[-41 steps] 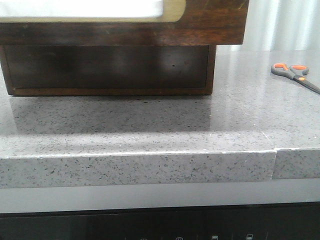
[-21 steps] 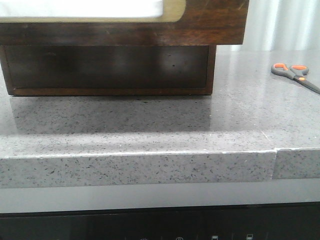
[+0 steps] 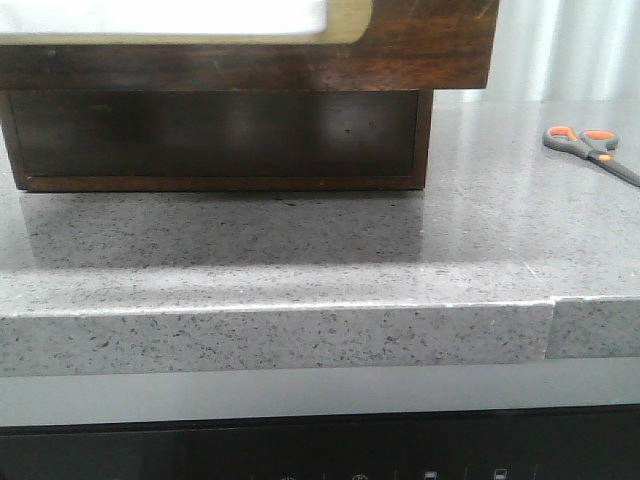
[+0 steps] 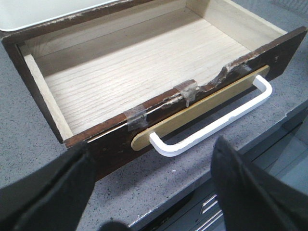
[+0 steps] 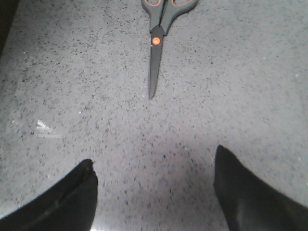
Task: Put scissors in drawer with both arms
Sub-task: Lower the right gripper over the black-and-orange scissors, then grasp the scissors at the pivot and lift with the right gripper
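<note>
Because the drawer (image 4: 144, 72) already stands pulled out and bare, the left gripper (image 4: 149, 187) hangs wide open, holding nothing, before its handle (image 4: 211, 122) — while the right gripper (image 5: 154, 192), equally spread and unladen, faces the scissors (image 5: 161, 33) lying at twelve o'clock on the table (image 5: 72, 96).

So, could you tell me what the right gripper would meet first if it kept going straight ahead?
Probably the scissors: their blade tip points back toward the open right gripper, with only bare countertop between, though depth is unclear.
</note>
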Controlling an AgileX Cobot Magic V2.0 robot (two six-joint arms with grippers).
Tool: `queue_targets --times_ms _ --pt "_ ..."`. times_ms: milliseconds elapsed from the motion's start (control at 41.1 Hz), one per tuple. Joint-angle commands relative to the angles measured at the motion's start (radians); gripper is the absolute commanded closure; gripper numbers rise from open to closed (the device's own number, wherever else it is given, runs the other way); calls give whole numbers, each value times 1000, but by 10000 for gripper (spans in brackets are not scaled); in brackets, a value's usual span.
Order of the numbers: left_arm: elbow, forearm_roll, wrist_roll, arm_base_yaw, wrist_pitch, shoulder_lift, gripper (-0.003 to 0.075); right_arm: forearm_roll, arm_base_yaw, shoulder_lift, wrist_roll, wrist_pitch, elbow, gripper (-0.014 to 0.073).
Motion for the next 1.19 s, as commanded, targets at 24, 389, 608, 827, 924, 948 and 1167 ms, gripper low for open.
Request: queue_targets --times_ms 24,389,608,827,924,948,1167 --pt "-28 -6 -11 -8 -69 5 231 6 -23 111 -4 -40 -117 61" --pt "-28 -6 -11 -8 -69 5 231 89 -74 465 -47 55 -394 61" --pt "-28 -6 -11 -8 -69 5 231 89 -74 640 -47 97 -552 62" --pt "-28 -6 -11 -8 -69 6 231 93 -74 801 -47 156 -710 62" --pt "-28 -6 -11 -8 -69 6 231 104 -74 859 -47 186 -770 62" --pt "-28 -6 -11 -8 -69 6 231 105 -74 873 -47 191 -785 62" --pt "-28 -6 -11 -8 -69 6 231 113 -74 942 -48 264 -873 102"
